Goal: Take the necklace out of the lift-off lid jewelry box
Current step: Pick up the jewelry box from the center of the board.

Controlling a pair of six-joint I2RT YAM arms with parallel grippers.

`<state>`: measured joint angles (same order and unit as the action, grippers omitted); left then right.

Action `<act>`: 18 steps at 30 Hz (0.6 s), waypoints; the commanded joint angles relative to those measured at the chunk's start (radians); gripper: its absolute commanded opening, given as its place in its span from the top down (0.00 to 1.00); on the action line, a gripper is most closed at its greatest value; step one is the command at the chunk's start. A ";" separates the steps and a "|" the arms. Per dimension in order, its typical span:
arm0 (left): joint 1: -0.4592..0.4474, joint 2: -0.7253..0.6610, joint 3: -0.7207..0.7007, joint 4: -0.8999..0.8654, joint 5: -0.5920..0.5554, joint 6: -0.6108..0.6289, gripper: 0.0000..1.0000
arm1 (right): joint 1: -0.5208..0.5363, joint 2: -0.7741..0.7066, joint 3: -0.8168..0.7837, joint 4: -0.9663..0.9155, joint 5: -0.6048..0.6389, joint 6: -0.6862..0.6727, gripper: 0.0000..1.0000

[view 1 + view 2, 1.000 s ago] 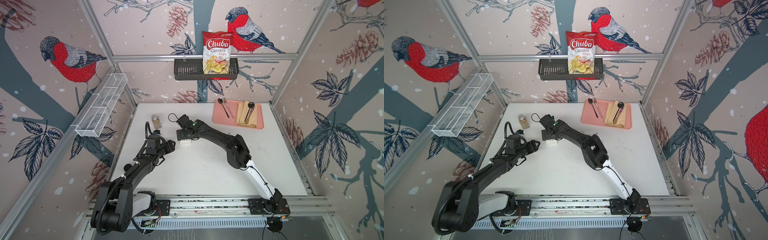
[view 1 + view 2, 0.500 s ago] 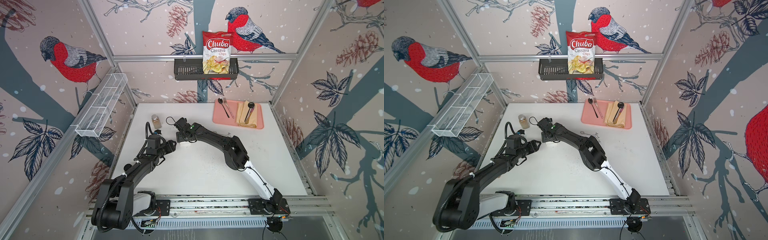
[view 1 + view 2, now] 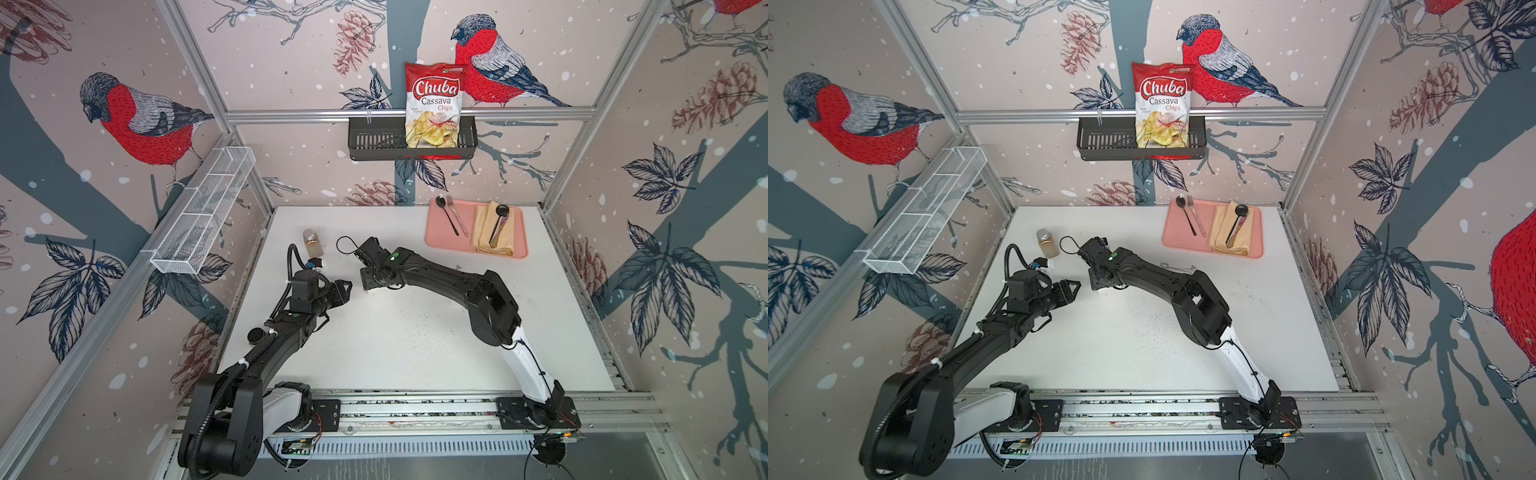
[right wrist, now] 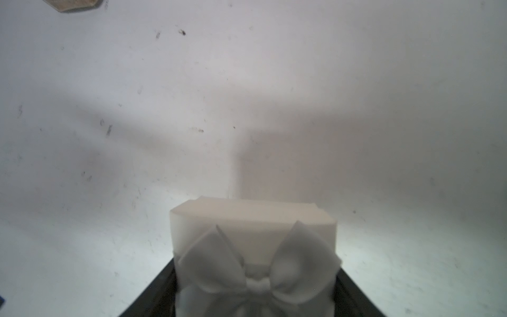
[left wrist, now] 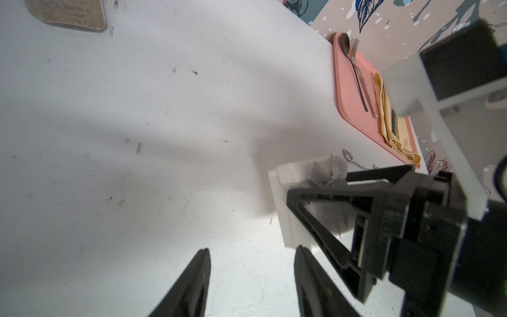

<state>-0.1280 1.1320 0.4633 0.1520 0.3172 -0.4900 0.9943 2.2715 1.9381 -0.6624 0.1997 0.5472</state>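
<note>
Two arms: both reach to the middle left of the white table [image 3: 415, 353] in both top views. My grippers are near each other but do not touch.
Right gripper [image 3: 370, 282]: it points down over the jewelry box [image 4: 252, 219]. In the right wrist view my dark fingers [image 4: 156, 293] lie against both sides of the box, so the jaws are closed in on it at about its width.
Jewelry box: small and white, with a white bow [image 4: 258, 274] on its lid, which looks seated. It stands on the table just left of centre in the top views. Only a white sliver of it shows there, below my right gripper.
Necklace [image 5: 354, 159]: a thin silver chain lies on the bare table outside the box, between the box and the pink tray [image 5: 345, 90]. I see it in the left wrist view.
Left gripper [image 5: 251, 248]: the jaws are about half open with nothing between them. It is over the table just beside the box.
Change, right side: a second ago the white box showed plainly beneath my right gripper in the top views. Now the gripper covers nearly all of it.
Change, left side: my left arm sits almost where it did a second ago.
Nearby: a spice jar [image 3: 312, 243] stands above and left of the grippers in a top view. A spoon [image 3: 441, 202] and a yellow napkin [image 3: 482, 237] lie on the tray at upper right.
</note>
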 commanded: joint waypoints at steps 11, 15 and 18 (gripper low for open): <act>-0.127 -0.079 -0.040 0.157 0.019 0.137 0.51 | -0.020 -0.407 -0.536 0.220 -0.098 -0.043 0.33; -0.185 -0.134 -0.087 0.287 0.062 0.225 0.48 | -0.064 -0.532 -0.637 0.221 -0.198 -0.083 0.33; -0.213 -0.179 -0.119 0.378 0.125 0.270 0.47 | -0.106 -0.611 -0.670 0.188 -0.268 -0.127 0.33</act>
<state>-0.3218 0.9783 0.3603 0.3710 0.3740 -0.3042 0.9085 1.7061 1.2854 -0.4808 0.0292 0.4728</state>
